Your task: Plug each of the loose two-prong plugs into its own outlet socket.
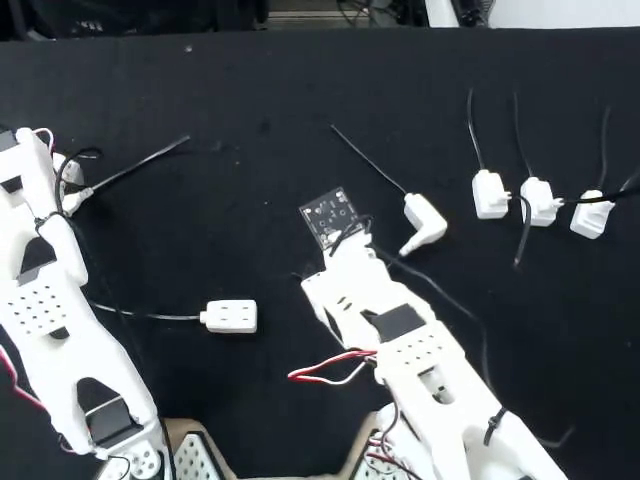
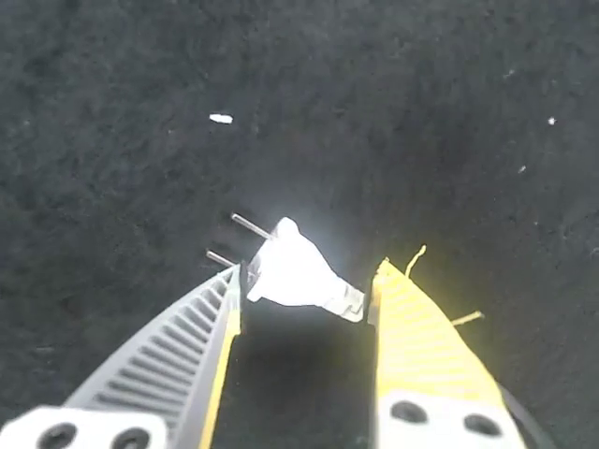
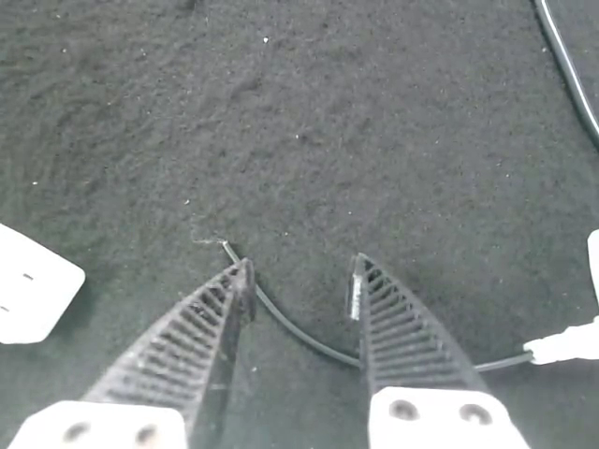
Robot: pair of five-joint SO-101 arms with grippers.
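My left gripper (image 2: 304, 281) is part open around a white two-prong plug (image 2: 295, 269), whose two metal prongs stick out past the fingertips. In the high view this gripper (image 1: 68, 185) sits at the far left, and the plug's black cable (image 1: 140, 165) trails away to the right. A white outlet socket (image 1: 230, 316) lies left of centre; its corner (image 3: 28, 285) shows in the right wrist view. My right gripper (image 3: 299, 281) stands open just above the cloth, straddling a thin black cable (image 3: 299, 335). Another white outlet socket with a plug (image 1: 424, 221) already in it lies right of that gripper (image 1: 335, 235).
Three more white outlet sockets (image 1: 490, 194) (image 1: 538, 201) (image 1: 590, 216) with plugs in them lie in a row at the right. Black cloth (image 1: 250, 90) covers the table. Red and white wires (image 1: 325, 368) loop beside the right arm.
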